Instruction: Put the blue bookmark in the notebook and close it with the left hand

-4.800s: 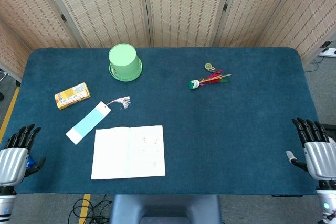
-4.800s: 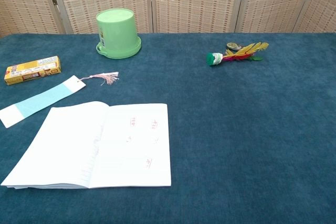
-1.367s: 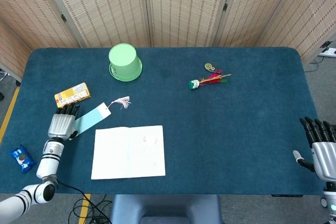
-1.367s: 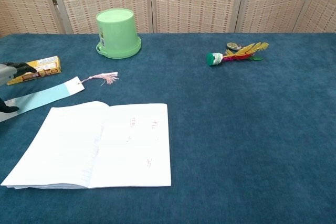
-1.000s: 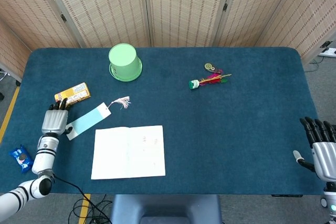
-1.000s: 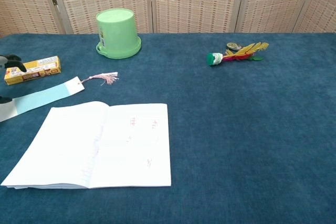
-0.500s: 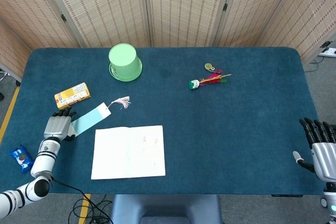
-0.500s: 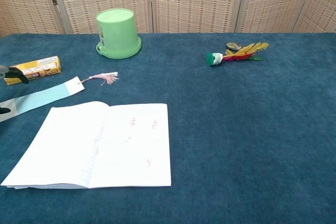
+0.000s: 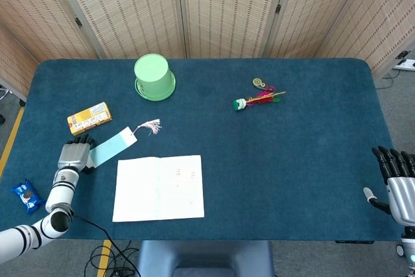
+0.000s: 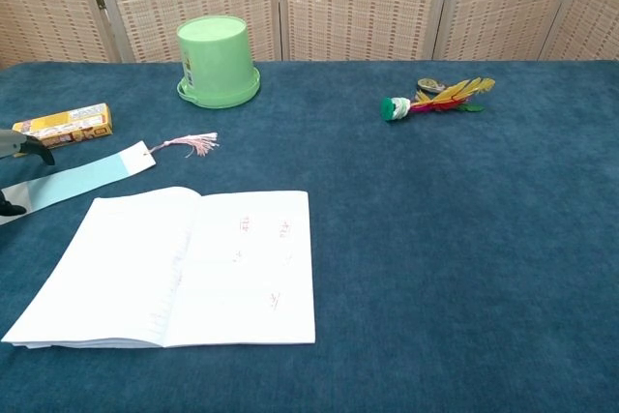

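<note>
The blue bookmark (image 9: 114, 144) lies flat on the bench (image 9: 292, 160), just beside the upper left corner of the open notebook (image 9: 159, 187), its pink tassel (image 9: 150, 126) trailing from the far end. The left robot hand (image 9: 74, 156) rests over the bookmark's near end, fingers lying across the strip; from the chest view only dark fingertips (image 10: 31, 147) show above and below the paper, so I cannot tell whether it has actually pinched it or is only pressing down. The right robot hand (image 9: 397, 183) waits at the right edge of the bench with fingers spread, holding nothing.

The bookmark looks like a thin card strip, pale blue with a white end: very light, slightly flexible and hard to lift off the fuzzy blue cloth. I would judge the best hold is at the near short end, getting a finger under the edge, or sliding the strip over the pile. The tassel is soft thread and would only dangle.

The notebook is plain white paper, its pages soft and lying flat open; the cover should fold over easily with a light sweep from the left side.
</note>
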